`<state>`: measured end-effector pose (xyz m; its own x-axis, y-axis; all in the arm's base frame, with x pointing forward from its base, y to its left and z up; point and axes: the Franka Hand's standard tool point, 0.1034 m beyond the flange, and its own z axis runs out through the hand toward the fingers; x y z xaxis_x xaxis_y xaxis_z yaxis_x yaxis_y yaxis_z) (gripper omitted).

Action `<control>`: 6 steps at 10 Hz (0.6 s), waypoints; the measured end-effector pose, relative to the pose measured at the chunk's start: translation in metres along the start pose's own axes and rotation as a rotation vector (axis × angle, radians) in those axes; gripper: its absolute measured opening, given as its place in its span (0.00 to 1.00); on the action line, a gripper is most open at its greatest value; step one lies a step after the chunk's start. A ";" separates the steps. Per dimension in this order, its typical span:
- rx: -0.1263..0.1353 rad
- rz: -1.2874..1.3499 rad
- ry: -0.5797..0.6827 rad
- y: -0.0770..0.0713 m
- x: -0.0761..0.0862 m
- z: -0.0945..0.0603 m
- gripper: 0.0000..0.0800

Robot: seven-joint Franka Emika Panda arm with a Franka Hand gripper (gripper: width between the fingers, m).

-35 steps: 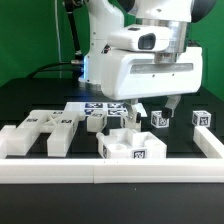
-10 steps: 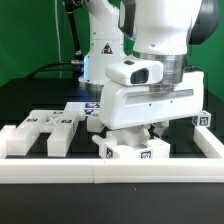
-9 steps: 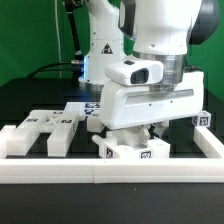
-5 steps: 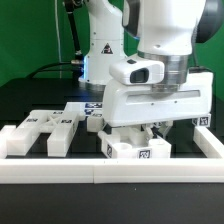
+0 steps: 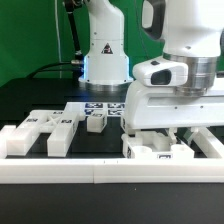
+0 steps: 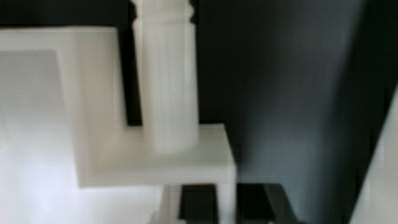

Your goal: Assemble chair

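- White plastic block is sitting at the exterior view's right, just behind the front rail.
- Gripper is hanging directly over it with its jaws pressed together and the block's thin wall pinched between them. The wrist view is showing the two dark fingers lying side by side with hardly a gap.
- Those closed fingers are sitting right at a raised corner of the block, gripping its wall.
- The block's long axis is running across the exterior view, along the rail. To my eye the fingers are working as a clamp on the block rather than as a pusher.
- A narrow white post is stretching away from the fingers. Whether it is joined to the block is not clear.
- Notched bars are lying well apart from the block, toward the exterior view's left.
- The coming move, I judge, is turning on where the fingers are gripping. A drag in line with the rail should be sliding the block true, while an off-centre grip is risking swinging it round.
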<state>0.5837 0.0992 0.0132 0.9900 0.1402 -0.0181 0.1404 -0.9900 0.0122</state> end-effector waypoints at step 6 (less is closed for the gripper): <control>0.011 0.088 -0.027 -0.022 0.019 -0.001 0.04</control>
<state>0.5993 0.1233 0.0131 0.9976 0.0526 -0.0447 0.0528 -0.9986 0.0037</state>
